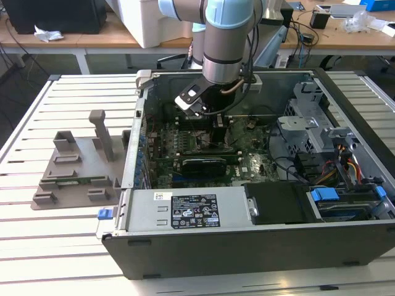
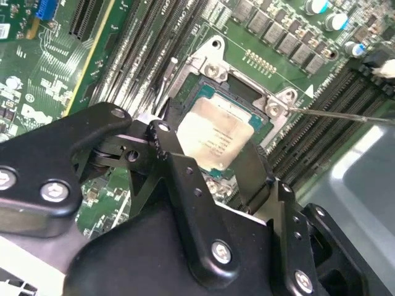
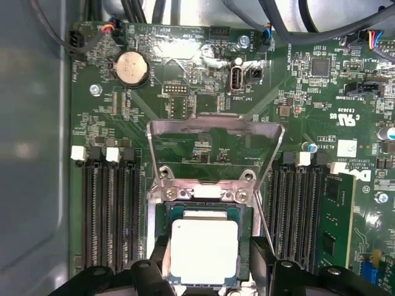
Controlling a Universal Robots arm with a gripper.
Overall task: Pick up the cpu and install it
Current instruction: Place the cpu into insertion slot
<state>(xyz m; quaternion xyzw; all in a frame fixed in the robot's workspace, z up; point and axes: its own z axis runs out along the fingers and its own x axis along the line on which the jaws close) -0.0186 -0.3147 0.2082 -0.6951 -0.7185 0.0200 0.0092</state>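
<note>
First wrist view shows socket frame [image 3: 216,125] raised beside cpu [image 3: 203,250].

A pale slatted table [image 1: 37,234] fronts wooden desks [image 1: 117,38] over what seems dark floor [image 1: 18,86].

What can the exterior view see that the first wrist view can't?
The exterior view gives the big picture: the robot arm reaching down into the open computer case, the slatted table, and a grey plastic holder on the exterior view's left. The first wrist view gives the close-up: the silver cpu chip at its socket, the raised metal socket lid, and a round battery. Both show the green circuit board.
</note>
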